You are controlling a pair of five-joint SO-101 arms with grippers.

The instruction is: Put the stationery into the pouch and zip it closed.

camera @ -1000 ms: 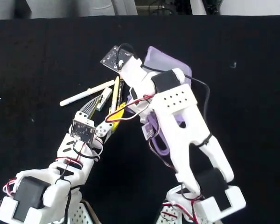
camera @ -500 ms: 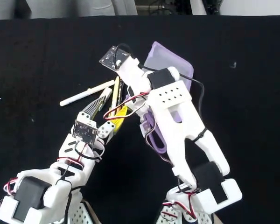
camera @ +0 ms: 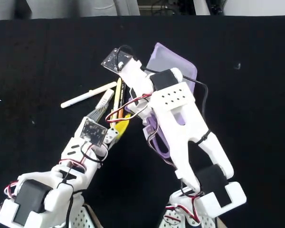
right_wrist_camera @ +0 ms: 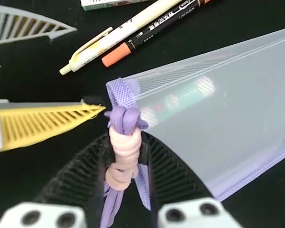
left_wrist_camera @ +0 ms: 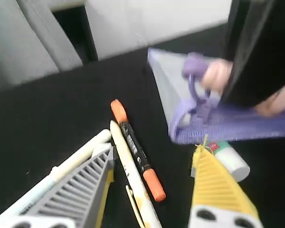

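**Entry: loose stationery, centre of the high view.**
- Cream pen (left_wrist_camera: pixel 133 183) and orange-capped marker (left_wrist_camera: pixel 136 148) lie side by side on the black table (camera: pixel 38 57). Their long axes run up the frame with a slight lean.
- White pen (camera: pixel 88 95) lies apart to their left, slanting from lower left to upper right.
- White tube with a green band (left_wrist_camera: pixel 232 160) sits at the pouch's purple edge. You cannot tell whether it is inside the mouth or just outside it.

**Entry: pouch (camera: pixel 174 58).**
- Purple and translucent, in the upper centre, immediately right of the pen pair and largely under the right arm.
- Something green shows through its wall in the right wrist view (so judge it partly loaded already).

**Entry: tools.**
- Your left gripper (left_wrist_camera: pixel 153 151) comes in from the lower left with its jaws spread and holding nothing. The grey finger is left of the pen pair and the yellow finger is right of it.
- Your right gripper (right_wrist_camera: pixel 125 142) is clamped on the zip pull (right_wrist_camera: pixel 126 118), a purple cord with a pink bead at the pouch's corner.

**Entry: relation to act on.**
- The pen pair lies between the left gripper's fingers. Its barrels run roughly along that arm's line of reach, so the jaws would close across the barrels, not along them.
- The pouch lies to the right of the pens.
- Your left arm is the nearer one and the free one. Your right arm is occupied with the pull.
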